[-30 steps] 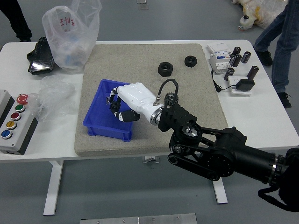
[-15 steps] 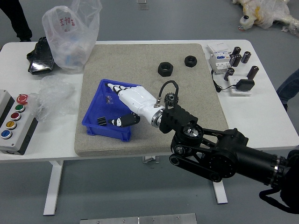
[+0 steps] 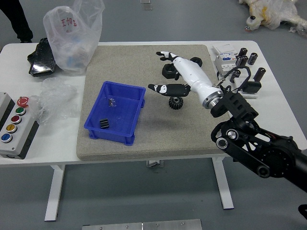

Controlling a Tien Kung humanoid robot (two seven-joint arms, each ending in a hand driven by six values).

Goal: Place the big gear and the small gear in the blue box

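My right hand (image 3: 157,71) is over the middle of the mat, fingers spread and holding nothing, thumb lower and the other fingers above. Just below the hand, the black toothed gear (image 3: 176,102) lies on the mat. The blue box (image 3: 89,114) sits to the left on the mat. Inside it are a black ribbed piece (image 3: 104,123), perhaps the small gear on its side, and a small metallic piece (image 3: 112,102). My left hand is out of view.
Two black nut-like rings, the left (image 3: 169,71) partly covered by my hand, the right (image 3: 195,61) behind it. A button panel (image 3: 18,129), clear bags (image 3: 72,38) and a black packet (image 3: 43,57) stand left; black cylinders (image 3: 259,74) right. A person's leg (image 3: 17,19) shows top left.
My right hand opened over the blue box and moved right, out over the mat. The black ribbed piece now shows in the box. A person's legs at the right have left view.
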